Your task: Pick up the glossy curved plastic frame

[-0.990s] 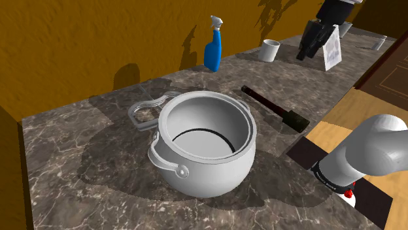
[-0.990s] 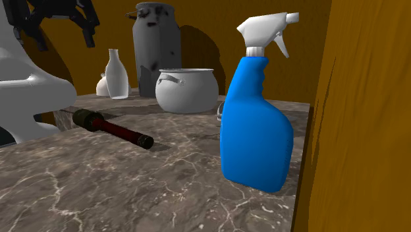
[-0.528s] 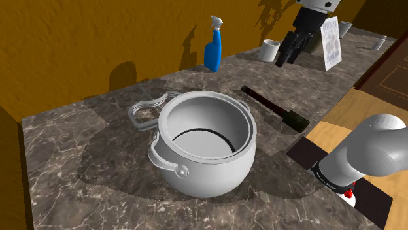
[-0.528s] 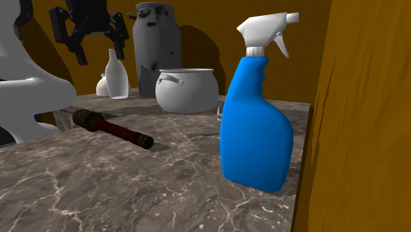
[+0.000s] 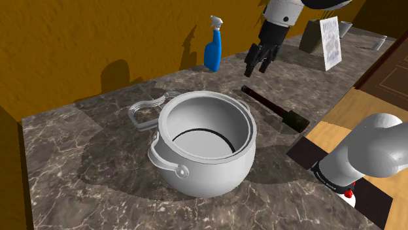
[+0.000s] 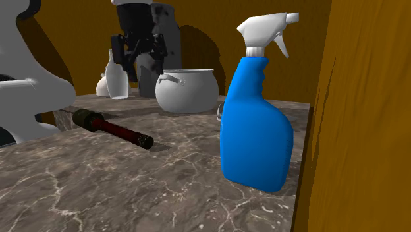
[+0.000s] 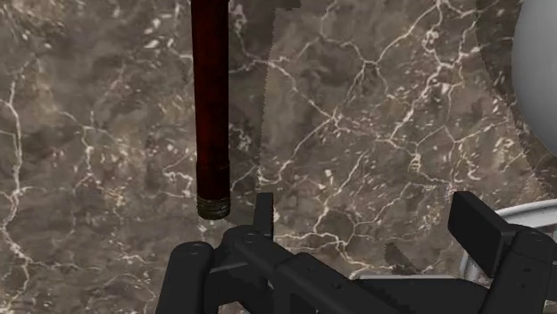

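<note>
Gripper: the black gripper (image 5: 258, 65) (image 6: 137, 62) (image 7: 370, 223) hangs above the marble desk (image 5: 78, 170), near the thin end of a dark red rod (image 5: 271, 108) (image 7: 211, 107).
Fingers: spread apart, with nothing between them.
Frame: the grey curved frame (image 5: 145, 110) lies flat on the desk, just beside the pot on the shoulder view's left and partly hidden by its rim, well apart from the gripper.
Pot: a large pale grey pot (image 5: 216, 176) (image 6: 188, 92) stands upright mid-desk.
Spray bottle: a blue spray bottle (image 5: 212, 49) (image 6: 255, 132) stands upright by the orange wall.
</note>
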Tool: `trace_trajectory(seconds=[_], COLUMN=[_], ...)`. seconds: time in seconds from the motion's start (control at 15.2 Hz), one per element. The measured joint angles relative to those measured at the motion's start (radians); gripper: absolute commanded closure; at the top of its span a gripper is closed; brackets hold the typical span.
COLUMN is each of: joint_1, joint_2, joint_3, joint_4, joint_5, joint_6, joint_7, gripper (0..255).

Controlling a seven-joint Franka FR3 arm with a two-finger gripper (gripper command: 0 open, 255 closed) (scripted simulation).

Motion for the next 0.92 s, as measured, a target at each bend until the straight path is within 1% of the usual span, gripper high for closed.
trace_trajectory(seconds=[0.33,0.46,0.53,0.92], joint_1=[0.019,0.026,0.03,0.055], joint_2=[0.152,0.219,0.239,0.455], joint_3=[0.076,0.106,0.119,0.191], joint_4=[0.058,0.105,0.11,0.249], joint_5=[0.006,-0.001,-0.003,-0.062], joint_6=[0.103,0.127,0.143,0.224], joint_7=[0.076,0.113,0.13,0.24], gripper=[0,0,0,0])
